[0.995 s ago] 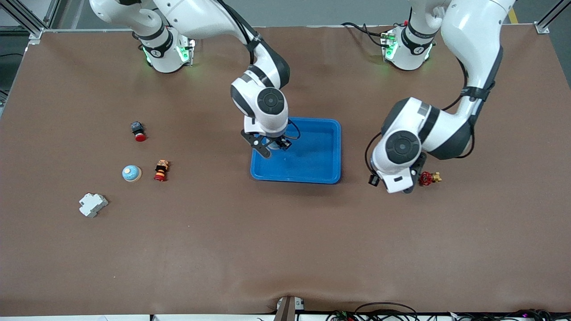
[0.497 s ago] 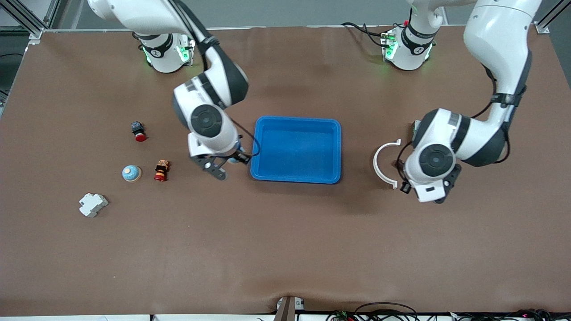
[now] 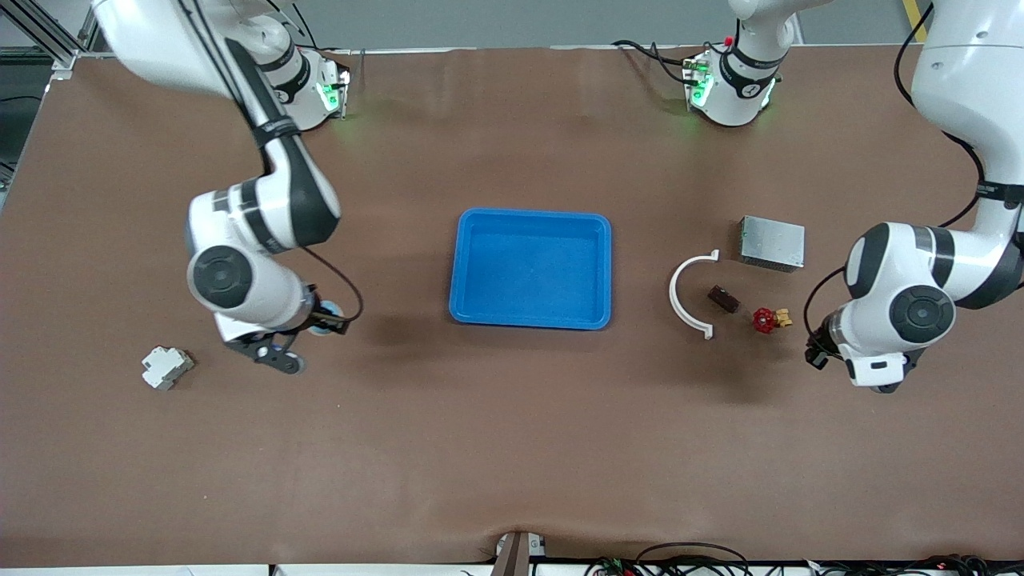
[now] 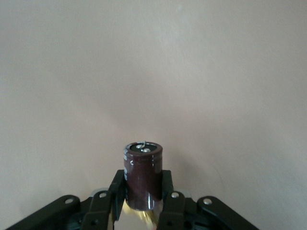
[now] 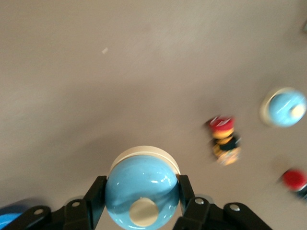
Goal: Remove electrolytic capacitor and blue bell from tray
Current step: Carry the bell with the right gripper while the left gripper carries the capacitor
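My right gripper point(image 3: 308, 339) is shut on a light blue bell point(image 5: 142, 191) with a cream button and holds it above the table, between the white breaker and the blue tray point(image 3: 528, 322). The bell barely shows in the front view point(image 3: 323, 328). My left gripper point(image 3: 878, 382) is shut on a dark brown capacitor point(image 4: 143, 175), held upright over bare table toward the left arm's end; the capacitor is hidden in the front view. The tray stands at the table's middle with nothing in it.
A second blue bell point(image 5: 285, 108), a red and orange switch point(image 5: 223, 139) and a red button point(image 5: 295, 179) lie below the right arm. A white breaker point(image 3: 166, 366), white curved ring point(image 3: 690, 296), silver box point(image 3: 772, 242), dark small part point(image 3: 724, 298) and red valve point(image 3: 766, 320) lie on the table.
The right arm swung from over the tray toward its own end of the table, carrying the bell. The left arm moved away from the tray, uncovering the ring, box and valve.
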Controlling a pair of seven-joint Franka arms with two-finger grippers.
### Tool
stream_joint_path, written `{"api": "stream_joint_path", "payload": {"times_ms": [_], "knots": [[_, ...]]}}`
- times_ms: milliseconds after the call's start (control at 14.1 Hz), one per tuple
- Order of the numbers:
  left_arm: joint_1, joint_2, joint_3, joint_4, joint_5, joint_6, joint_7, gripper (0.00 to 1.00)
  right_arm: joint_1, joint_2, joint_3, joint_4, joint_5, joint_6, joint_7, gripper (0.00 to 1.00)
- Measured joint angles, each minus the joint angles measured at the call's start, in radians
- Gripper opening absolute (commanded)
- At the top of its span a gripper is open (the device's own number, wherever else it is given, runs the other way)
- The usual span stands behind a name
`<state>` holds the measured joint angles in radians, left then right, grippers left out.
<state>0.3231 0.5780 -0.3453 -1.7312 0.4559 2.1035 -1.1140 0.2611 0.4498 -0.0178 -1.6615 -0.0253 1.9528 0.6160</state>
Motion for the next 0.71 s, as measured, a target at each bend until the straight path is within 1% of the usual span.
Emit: {"api": "stream_joint_path", "payload": {"times_ms": [284,426,569,640,711], "knots": [[0.047,0.084,0.000,-0.002,0.097,0.079,0.022,0.00,-0.117,0.000,0.000,-0.005,-0.020,0.012,-0.191,0.00],[0.059,0.116,0.000,-0.002,0.104,0.096,0.022,0.00,-0.157,0.000,0.000,-0.017,-0.021,0.038,-0.269,0.00],[0.058,0.124,-0.003,-0.002,0.104,0.096,0.022,0.00,-0.193,0.000,0.000,-0.038,-0.022,0.083,-0.342,0.00],[0.058,0.124,-0.003,-0.001,0.104,0.096,0.022,0.25,-0.212,0.000,0.000,-0.052,-0.022,0.109,-0.376,0.00],[0.058,0.124,-0.003,-0.002,0.104,0.096,0.022,0.66,-0.231,0.001,0.000,-0.065,-0.022,0.137,-0.408,0.00]]}}
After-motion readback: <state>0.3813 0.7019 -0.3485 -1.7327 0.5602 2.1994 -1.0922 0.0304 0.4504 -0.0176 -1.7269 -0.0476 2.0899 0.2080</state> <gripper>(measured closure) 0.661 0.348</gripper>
